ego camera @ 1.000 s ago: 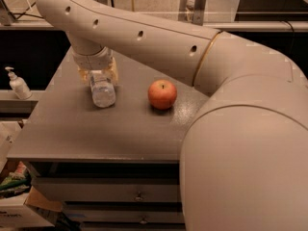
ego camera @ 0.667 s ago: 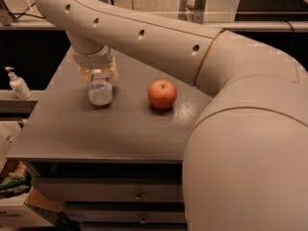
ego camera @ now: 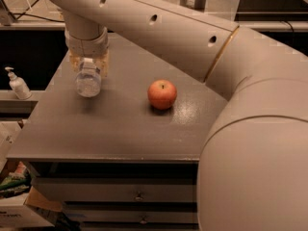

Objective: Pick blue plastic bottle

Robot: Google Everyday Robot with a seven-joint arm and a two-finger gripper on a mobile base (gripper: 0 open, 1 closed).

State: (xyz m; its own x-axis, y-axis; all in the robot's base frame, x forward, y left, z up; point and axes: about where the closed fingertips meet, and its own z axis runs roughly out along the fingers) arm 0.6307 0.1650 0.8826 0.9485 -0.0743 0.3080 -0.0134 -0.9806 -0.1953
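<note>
The blue plastic bottle [ego camera: 88, 84] is a clear bottle seen end-on, its round end facing the camera. It hangs just above the dark table [ego camera: 110, 134] at the back left, with its shadow on the tabletop below. My gripper [ego camera: 89, 67] comes down from above and is shut on the bottle, a tan finger on each side of it. The big beige arm crosses the top and fills the right side of the view. The bottle's cap and label are hidden.
A red apple [ego camera: 162, 94] sits on the table to the right of the bottle. A small white pump dispenser [ego camera: 18, 84] stands on a shelf at the left. Drawers [ego camera: 138, 195] are under the tabletop. Boxes [ego camera: 19, 211] lie on the floor at the lower left.
The bottle has come up off the table in my gripper and moved slightly left. The apple has not moved.
</note>
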